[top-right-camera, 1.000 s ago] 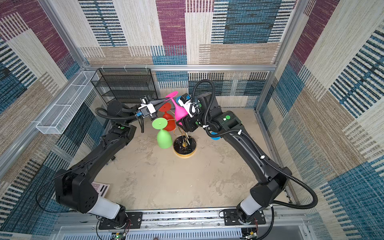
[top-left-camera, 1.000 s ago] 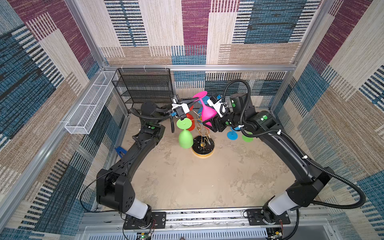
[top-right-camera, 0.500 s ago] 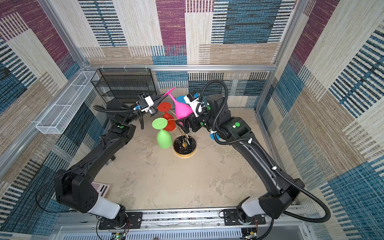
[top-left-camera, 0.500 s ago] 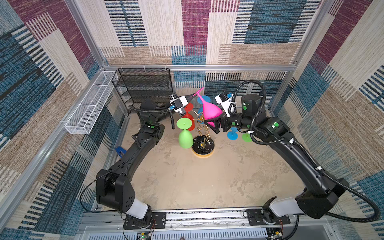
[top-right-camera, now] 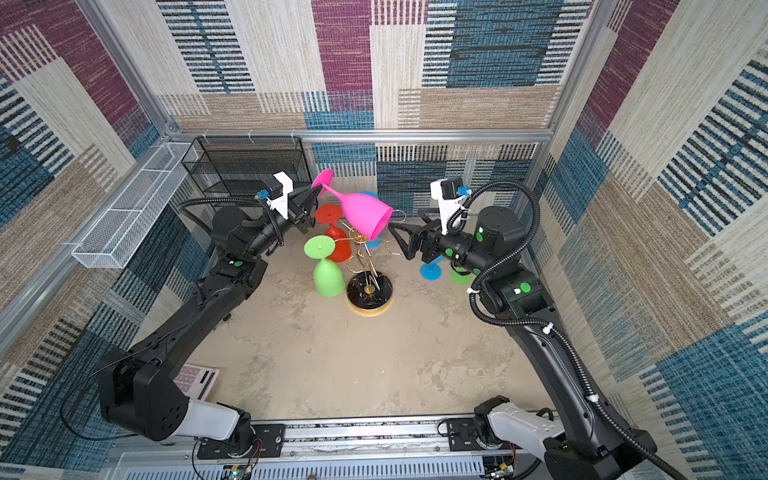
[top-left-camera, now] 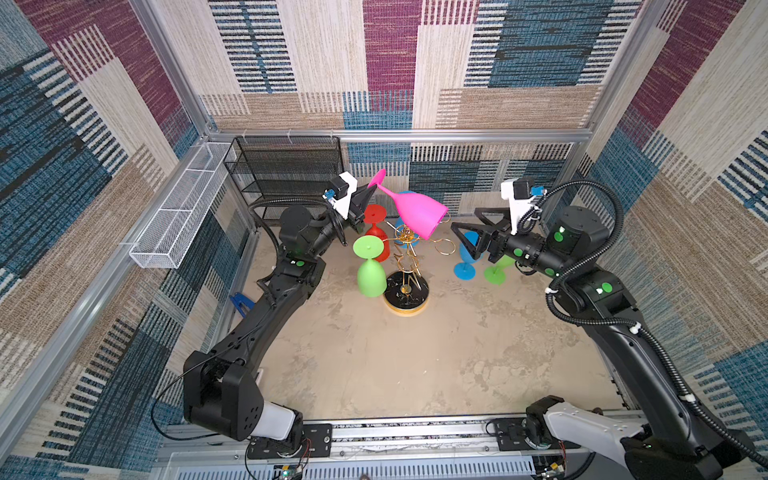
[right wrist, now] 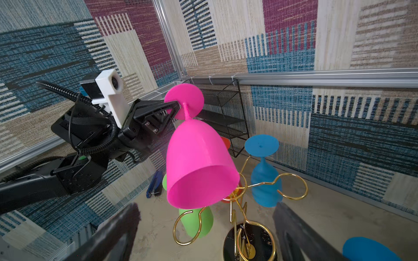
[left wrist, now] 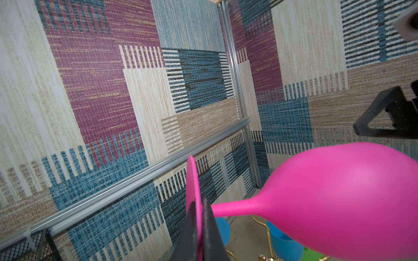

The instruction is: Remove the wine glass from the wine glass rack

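Your left gripper pinches the foot of the pink wine glass, which tilts with its bowl down to the right, above the gold wine glass rack. Your right gripper is spread wide just right of the bowl, not touching it. A green glass sits inverted at the rack's left.

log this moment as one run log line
left gripper: shut on foot of pink wine glass | glass: tilted, bowl above wine glass rack | right gripper: open, empty

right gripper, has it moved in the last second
Yes. In a top view the right gripper has drawn back to the right, away from the gold wire wine glass rack with the black marbled base.
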`<action>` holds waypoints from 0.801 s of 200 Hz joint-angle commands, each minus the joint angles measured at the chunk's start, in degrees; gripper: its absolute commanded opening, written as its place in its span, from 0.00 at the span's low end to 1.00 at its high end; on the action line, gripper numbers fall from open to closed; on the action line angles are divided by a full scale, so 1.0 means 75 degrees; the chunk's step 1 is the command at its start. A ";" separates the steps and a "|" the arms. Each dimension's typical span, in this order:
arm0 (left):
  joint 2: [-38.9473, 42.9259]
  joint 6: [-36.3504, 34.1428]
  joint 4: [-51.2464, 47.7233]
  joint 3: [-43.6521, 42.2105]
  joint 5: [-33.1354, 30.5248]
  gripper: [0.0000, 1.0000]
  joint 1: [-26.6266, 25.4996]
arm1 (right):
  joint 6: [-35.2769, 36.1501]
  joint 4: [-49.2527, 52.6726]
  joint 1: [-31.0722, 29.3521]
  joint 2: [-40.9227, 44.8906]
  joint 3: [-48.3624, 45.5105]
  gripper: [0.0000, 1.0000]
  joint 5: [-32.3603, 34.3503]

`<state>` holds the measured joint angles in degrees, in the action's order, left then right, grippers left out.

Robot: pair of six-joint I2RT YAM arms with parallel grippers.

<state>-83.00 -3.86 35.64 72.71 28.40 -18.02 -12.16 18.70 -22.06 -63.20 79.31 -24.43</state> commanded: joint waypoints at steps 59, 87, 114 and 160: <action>0.0063 0.1663 0.0026 0.0043 0.0029 0.00 0.0012 | -0.0639 -0.0993 0.0030 -0.0346 -0.0366 0.73 0.0188; 0.0064 0.1784 0.0006 0.0032 0.0139 0.00 0.0012 | -0.0603 -0.1257 0.0032 -0.0812 -0.0223 0.72 0.0028; 0.0050 0.1919 0.0032 -0.0033 0.0254 0.00 0.0001 | -0.0707 -0.1625 0.0031 -0.1232 -0.0045 0.70 -0.0183; 0.0003 0.2194 0.0100 -0.0110 0.0412 0.00 0.0006 | -0.0811 -0.1893 0.0036 -0.1874 0.0337 0.45 -0.0610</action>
<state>-82.91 10.33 35.18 71.99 30.24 -18.02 -17.15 8.21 -21.78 -75.75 80.47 -26.37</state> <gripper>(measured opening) 0.064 0.507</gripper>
